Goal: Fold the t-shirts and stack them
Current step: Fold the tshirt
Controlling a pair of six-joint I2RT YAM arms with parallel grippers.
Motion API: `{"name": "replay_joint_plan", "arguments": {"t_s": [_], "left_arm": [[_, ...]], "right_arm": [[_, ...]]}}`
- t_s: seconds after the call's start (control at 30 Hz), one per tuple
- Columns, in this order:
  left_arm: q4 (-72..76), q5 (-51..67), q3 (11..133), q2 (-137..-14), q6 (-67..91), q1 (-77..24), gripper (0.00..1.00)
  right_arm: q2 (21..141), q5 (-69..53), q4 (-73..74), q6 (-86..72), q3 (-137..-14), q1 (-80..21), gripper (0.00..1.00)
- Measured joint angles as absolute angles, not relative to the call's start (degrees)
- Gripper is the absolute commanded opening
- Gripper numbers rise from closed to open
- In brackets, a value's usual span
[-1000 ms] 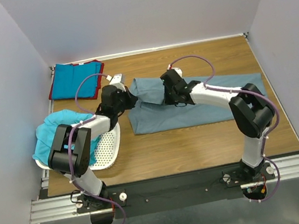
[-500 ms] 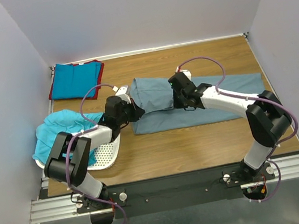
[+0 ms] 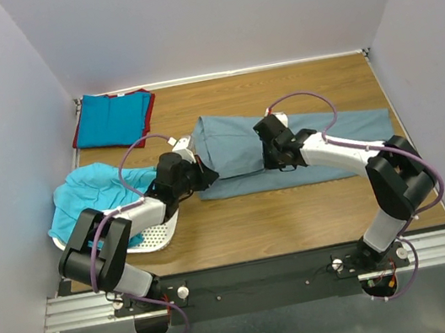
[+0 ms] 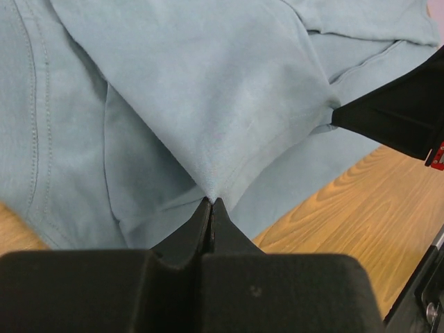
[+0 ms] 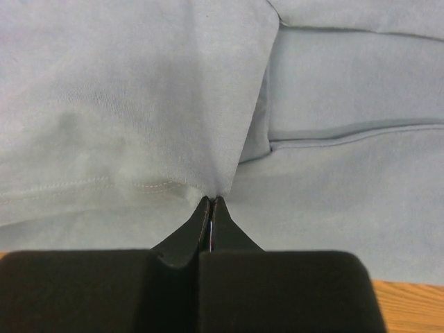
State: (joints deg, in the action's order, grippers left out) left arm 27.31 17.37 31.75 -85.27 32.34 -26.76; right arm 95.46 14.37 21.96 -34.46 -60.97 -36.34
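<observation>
Nearest, at the left of the top view, the basket (image 3: 162,221) holds the turquoise shirt (image 3: 82,194). Just beyond it, the left claw (image 4: 210,202) and right claw (image 5: 210,201) are each pinched fully closed on cloth of the grey shirt (image 3: 231,143), holding the two ends of one lifted flap. That shirt lies mid-frame, its long axis left to right and its body beyond both claws, so the fold probably lands toward the bottom edge. Farthest, upper left, the blue shirt (image 3: 112,119) lies folded on the red shirt (image 3: 76,142).
</observation>
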Motion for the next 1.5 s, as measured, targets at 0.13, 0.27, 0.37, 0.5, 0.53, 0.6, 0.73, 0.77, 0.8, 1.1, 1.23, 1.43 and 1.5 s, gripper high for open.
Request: {"name": "replay_joint_plan", "arguments": {"t_s": [0.13,0.27,0.37,0.5,0.53,0.6,0.73,0.77,0.8,1.1,1.23,1.43,1.5], "left_arm": [[27.3,17.4,31.0,-85.3,32.8,-26.8,0.0],[27.3,17.5,31.0,-85.3,32.9,-26.8,0.0],[27.3,17.8,30.9,-85.3,33.1,-26.8,0.0],[27.3,18.2,30.6,-85.3,33.3,-26.9,0.0],[27.3,18.3,30.5,-85.3,33.3,-26.9,0.01],[27.3,18.4,30.5,-85.3,33.3,-26.9,0.25],[26.3,18.4,30.5,-85.3,33.0,-27.0,0.55],[25.2,18.2,30.8,-85.1,32.8,-27.0,0.58],[24.1,17.9,31.3,-84.8,32.5,-27.1,0.58],[19.1,15.2,42.0,-83.4,31.0,-27.1,0.6],[19.2,14.9,47.5,-85.7,30.9,-27.1,0.6],[21.1,15.0,51.1,-93.6,31.5,-27.6,0.6],[21.5,15.3,51.2,-96.3,31.8,-27.8,0.6]], "right_arm": [[95.1,14.3,22.5,-34.4,-60.1,-36.3,0.01],[95.1,14.3,22.8,-34.4,-59.9,-36.3,0.01],[95.1,14.3,22.9,-34.4,-59.9,-36.3,0.01],[95.1,14.3,23.0,-34.4,-59.9,-36.3,0.02],[95.1,14.4,23.1,-34.4,-59.9,-36.3,0.04],[95.1,14.4,23.3,-34.3,-59.9,-36.3,0.17],[95.1,14.4,23.7,-33.5,-59.9,-36.3,0.68],[95.1,14.4,23.9,-33.4,-59.9,-36.3,0.7],[95.0,14.6,24.1,-33.4,-59.9,-36.3,0.72],[92.8,18.0,26.3,-32.1,-60.4,-35.6,0.83],[93.1,19.4,26.7,-30.8,-62.1,-32.5,0.84],[97.3,21.7,25.9,-28.5,-65.5,-26.0,0.83],[99.0,21.9,25.1,-28.1,-65.6,-23.5,0.84]]}}
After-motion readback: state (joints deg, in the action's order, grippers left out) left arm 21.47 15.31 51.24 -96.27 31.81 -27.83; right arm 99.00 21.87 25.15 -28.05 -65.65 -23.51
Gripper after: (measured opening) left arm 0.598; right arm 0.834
